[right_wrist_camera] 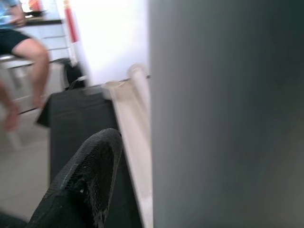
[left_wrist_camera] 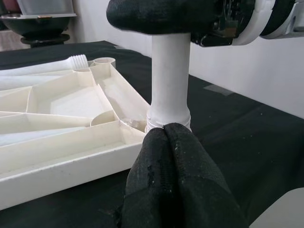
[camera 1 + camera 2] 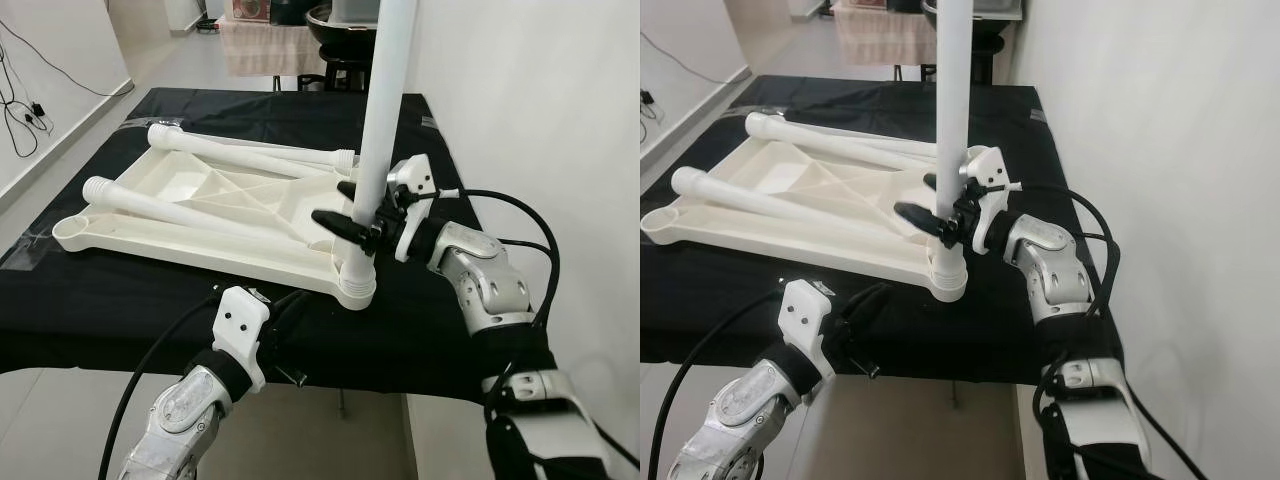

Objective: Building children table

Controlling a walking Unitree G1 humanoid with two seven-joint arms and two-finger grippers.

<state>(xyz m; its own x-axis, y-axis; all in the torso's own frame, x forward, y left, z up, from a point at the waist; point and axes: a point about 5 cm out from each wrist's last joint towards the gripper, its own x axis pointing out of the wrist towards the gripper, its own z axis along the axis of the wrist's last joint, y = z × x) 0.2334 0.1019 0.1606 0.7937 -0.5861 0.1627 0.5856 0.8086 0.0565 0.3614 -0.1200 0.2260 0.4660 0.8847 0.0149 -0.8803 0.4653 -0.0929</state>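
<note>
White table leg [image 3: 385,110] stands straight up, clamped in the right end effector [image 3: 352,222], socket [image 3: 356,287] right below.

You're in a plain indoor room, more a lived-in workspace than a kitchen: a black cloth-covered table [image 3: 450,330] stands against a bare white wall [image 3: 530,90], pale tiled floor [image 3: 70,110] beside it, black cables [image 3: 20,110] trailing there, cluttered furniture beyond the table's far end.
</note>
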